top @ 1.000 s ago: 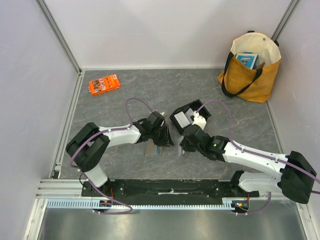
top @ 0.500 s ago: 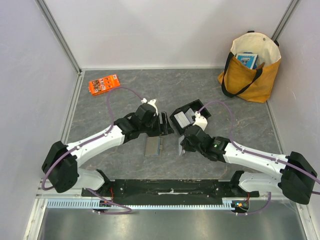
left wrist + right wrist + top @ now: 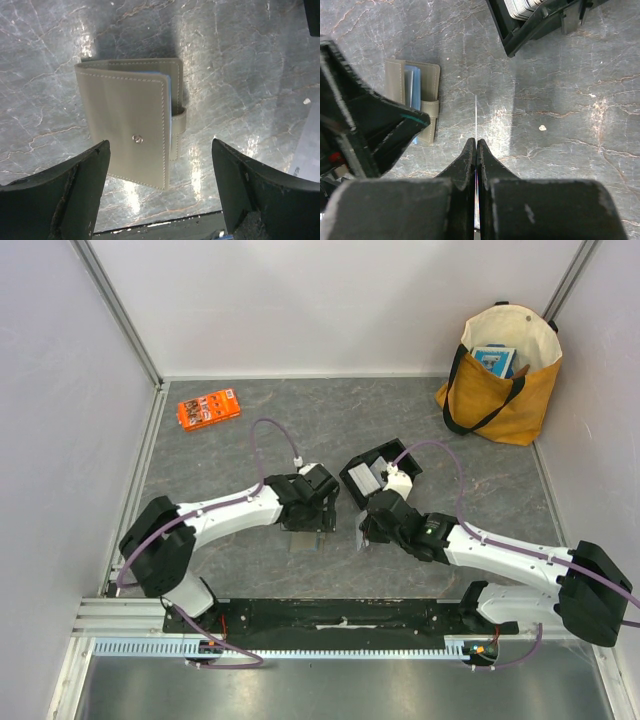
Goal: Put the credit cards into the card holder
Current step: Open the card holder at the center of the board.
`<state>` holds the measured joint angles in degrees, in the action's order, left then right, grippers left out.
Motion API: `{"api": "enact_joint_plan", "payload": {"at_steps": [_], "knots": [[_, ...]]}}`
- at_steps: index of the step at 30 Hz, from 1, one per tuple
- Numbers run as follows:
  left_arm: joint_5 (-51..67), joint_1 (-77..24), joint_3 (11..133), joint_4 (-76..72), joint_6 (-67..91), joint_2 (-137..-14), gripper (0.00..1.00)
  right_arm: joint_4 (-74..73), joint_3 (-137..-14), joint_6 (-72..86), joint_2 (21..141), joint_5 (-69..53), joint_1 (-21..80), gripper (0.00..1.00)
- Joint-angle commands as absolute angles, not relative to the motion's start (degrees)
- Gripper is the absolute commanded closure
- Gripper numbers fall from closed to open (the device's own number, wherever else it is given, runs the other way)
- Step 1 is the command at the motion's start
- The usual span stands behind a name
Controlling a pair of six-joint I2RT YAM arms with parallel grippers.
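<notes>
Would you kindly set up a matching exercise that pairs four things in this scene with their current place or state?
Things:
1. left gripper
2. right gripper
3. card holder
4. orange packet

Places or states:
A. lying flat on the table
B. pinching a credit card edge-on
C. far left, away from both arms
D. open, above the card holder

Pairs: 1-D, 2-B, 3-A, 4-C.

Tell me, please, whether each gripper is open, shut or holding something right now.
Left gripper: open, empty, over the card holder.
Right gripper: shut on a credit card, seen edge-on.
</notes>
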<state>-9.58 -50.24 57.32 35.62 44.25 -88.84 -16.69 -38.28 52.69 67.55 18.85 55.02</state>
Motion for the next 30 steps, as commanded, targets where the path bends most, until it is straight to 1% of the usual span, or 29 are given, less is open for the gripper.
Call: {"api": "enact_joint_plan", "payload": {"at_steps": [1, 5, 8, 10, 14, 17, 19, 23, 26, 28, 29, 30], "knots": [[-16.9, -52.4, 63.5, 41.5, 44.1, -93.7, 0.12, -14.9, -38.8, 51.4, 66.1, 19.2, 55.4, 1.00], [-19.9, -54.1, 65.8, 44.3, 44.6, -95.5, 0.12, -14.8, -38.7, 51.0, 66.2, 19.1, 55.4, 1.00], [-21.7, -54.5, 67.5, 46.0, 44.2, -96.8, 0.14, -14.5, -38.4, 50.8, 66.1, 19.0, 55.4, 1.00], [-22.8, -54.9, 68.4, 47.6, 43.9, -97.4, 0.19, -14.4, -38.2, 50.6, 65.9, 19.1, 55.4, 1.00], [-23.4, -55.4, 69.0, 48.3, 43.5, -98.3, 0.31, -14.2, -38.1, 50.4, 65.8, 19.2, 55.4, 1.00], [-23.5, -55.8, 69.5, 48.9, 43.3, -99.5, 0.34, -14.2, -37.9, 50.4, 65.7, 19.1, 55.4, 1.00], [-23.7, -56.0, 69.5, 49.0, 43.6, -99.8, 0.38, -14.1, -37.8, 50.4, 65.5, 19.2, 55.4, 1.00], [-23.7, -56.2, 70.1, 49.0, 43.1, -101.3, 0.40, -14.2, -37.6, 50.4, 65.2, 19.2, 55.3, 1.00], [-23.6, -56.2, 70.6, 49.0, 43.1, -102.7, 0.51, -14.2, -37.4, 50.5, 65.0, 19.3, 55.3, 1.00], [-23.6, -56.5, 70.8, 49.0, 43.1, -102.8, 0.66, -14.2, -37.2, 50.4, 64.8, 19.4, 55.3, 1.00], [-23.7, -56.7, 70.8, 49.0, 43.1, -102.8, 0.69, -14.2, -37.1, 50.5, 64.8, 19.5, 55.3, 1.00], [-23.7, -56.7, 70.8, 49.0, 43.1, -102.6, 0.78, -14.1, -37.0, 50.6, 64.6, 19.6, 55.3, 1.00]]}}
